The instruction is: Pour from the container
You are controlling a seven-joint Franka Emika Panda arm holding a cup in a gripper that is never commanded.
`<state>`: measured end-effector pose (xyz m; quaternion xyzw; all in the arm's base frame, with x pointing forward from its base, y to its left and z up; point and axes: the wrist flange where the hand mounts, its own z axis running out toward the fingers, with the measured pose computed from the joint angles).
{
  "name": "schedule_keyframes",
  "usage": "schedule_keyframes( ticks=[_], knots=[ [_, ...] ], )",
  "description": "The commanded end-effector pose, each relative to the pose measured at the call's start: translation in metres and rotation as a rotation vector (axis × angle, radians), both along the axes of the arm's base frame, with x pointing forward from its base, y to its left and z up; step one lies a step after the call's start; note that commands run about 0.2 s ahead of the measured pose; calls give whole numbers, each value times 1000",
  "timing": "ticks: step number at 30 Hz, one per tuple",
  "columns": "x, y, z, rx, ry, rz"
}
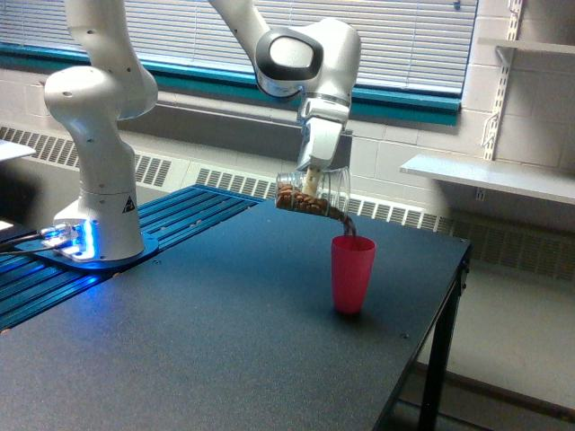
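The jaws are clamped on the container [314, 194], a small clear cup held nearly on its side, its mouth turned toward the exterior view's right and dipped a little downward. Brown granular matter lies along the cup's lower wall and a thin dark stream runs from its lip down to the mouth of the pink cup [352, 273], which stands upright on the dark worktop [198, 359] just below and slightly right of the pouring lip. The gripper [312, 182] hangs from the white arm [296, 58], whose base is mounted well apart at the exterior view's left on a blue ribbed platform [180, 220]. The stream looks to be landing near the middle of the pink cup's mouth, but a steeper tilt could send the granules out in a surge that overshoots or scatters onto the worktop. A large sideways drift of the wrist would carry the lip off the rim. The pink cup is light and stands unsupported, so a knock from the container could topple it.
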<state>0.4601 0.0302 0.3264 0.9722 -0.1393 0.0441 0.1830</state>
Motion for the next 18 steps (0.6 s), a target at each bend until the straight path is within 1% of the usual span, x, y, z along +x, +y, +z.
schedule_keyframes(
  ticks=[1,5,11,18],
  knots=[
    [1,5,10,-22,-8,14],
    [1,5,12,-34,-5,17],
    [0,5,14,-38,-1,18],
    [1,9,18,-68,3,18]
  ],
)
